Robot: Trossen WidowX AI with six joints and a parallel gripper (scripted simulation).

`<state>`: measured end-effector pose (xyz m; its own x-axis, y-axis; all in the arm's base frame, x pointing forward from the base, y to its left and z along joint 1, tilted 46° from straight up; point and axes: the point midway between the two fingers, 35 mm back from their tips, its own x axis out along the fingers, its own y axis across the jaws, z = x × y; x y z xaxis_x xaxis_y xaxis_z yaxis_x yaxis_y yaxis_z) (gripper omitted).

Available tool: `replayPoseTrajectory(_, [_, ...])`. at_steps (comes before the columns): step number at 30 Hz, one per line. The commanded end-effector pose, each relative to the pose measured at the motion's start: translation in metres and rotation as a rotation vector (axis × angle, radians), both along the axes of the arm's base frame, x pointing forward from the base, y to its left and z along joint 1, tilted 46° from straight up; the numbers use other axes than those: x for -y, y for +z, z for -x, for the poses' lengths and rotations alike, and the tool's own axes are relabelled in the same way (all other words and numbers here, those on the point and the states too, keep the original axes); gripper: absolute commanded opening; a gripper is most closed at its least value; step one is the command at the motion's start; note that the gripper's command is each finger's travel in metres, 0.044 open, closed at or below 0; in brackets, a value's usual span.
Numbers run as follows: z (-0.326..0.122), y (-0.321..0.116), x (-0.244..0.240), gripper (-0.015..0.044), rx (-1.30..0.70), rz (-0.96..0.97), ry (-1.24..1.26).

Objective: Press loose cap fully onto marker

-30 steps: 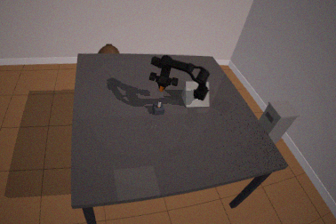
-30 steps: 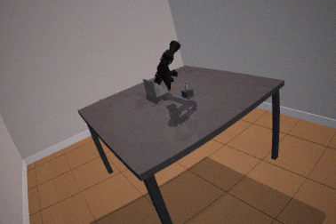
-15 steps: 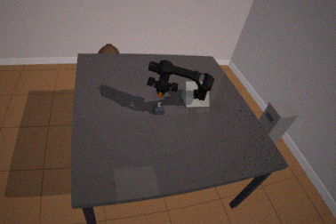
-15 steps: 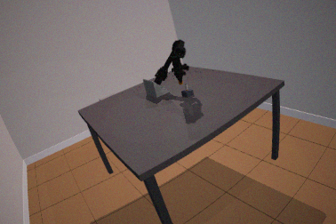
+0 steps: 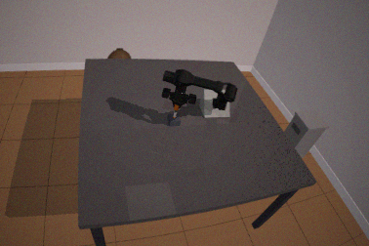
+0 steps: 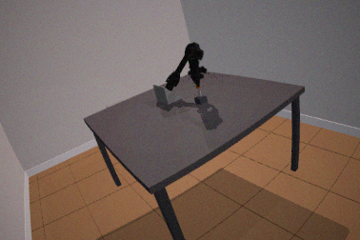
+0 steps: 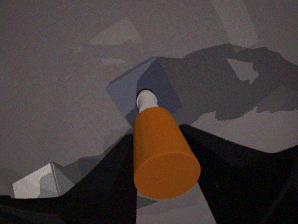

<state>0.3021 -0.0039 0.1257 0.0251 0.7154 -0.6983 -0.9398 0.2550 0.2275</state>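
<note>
cap (image 7: 162,156) | clamped between fingers | seemingly just above marker (image 7: 147,99)

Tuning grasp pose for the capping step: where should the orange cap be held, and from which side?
Grip the orange tapered cap on its sides, mid-body, coming from above with a black finger on each flank. That is how the gripper holds it now. Its open end stays free, pointing down at the white marker upright in the grey-blue holder block.
</note>
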Motion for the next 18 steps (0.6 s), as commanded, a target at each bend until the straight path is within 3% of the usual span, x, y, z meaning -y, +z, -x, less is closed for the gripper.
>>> replayPoseTrajectory(1, [0.001, -0.002, -0.002, 0.0, -0.006, -0.004, -0.006])
replayPoseTrajectory(18, [-0.001, -0.02, -0.021, 0.0, -0.005, -0.004, -0.006])
